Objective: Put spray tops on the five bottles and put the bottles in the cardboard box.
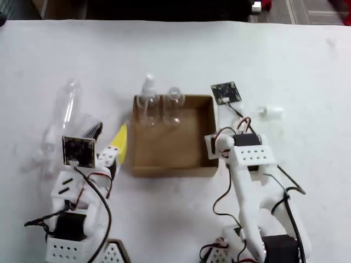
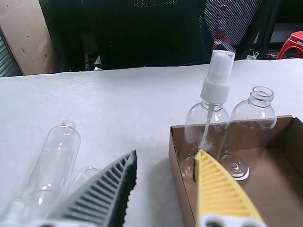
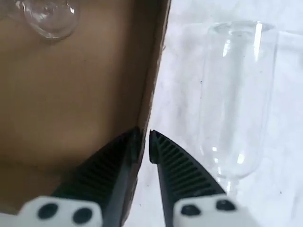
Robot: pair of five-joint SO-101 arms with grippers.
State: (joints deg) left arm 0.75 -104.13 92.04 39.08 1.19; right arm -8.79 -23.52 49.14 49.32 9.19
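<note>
- Left gripper (image 2: 165, 156) spread wide, nothing held; box (image 2: 176, 142) set just beside it.
- Right gripper (image 3: 143, 132) pinched on box wall; bottle (image 3: 236, 94) laid alongside.
- White table (image 1: 164, 49) underneath; dark chair (image 2: 156, 28) seen beyond.

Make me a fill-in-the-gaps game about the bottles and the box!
The cardboard box holds ___ bottles. Only ___ of them, the capped bottle, wears a spray top. The left gripper has one grey finger and one ___ finger.
Missing words: two, one, yellow.
</note>
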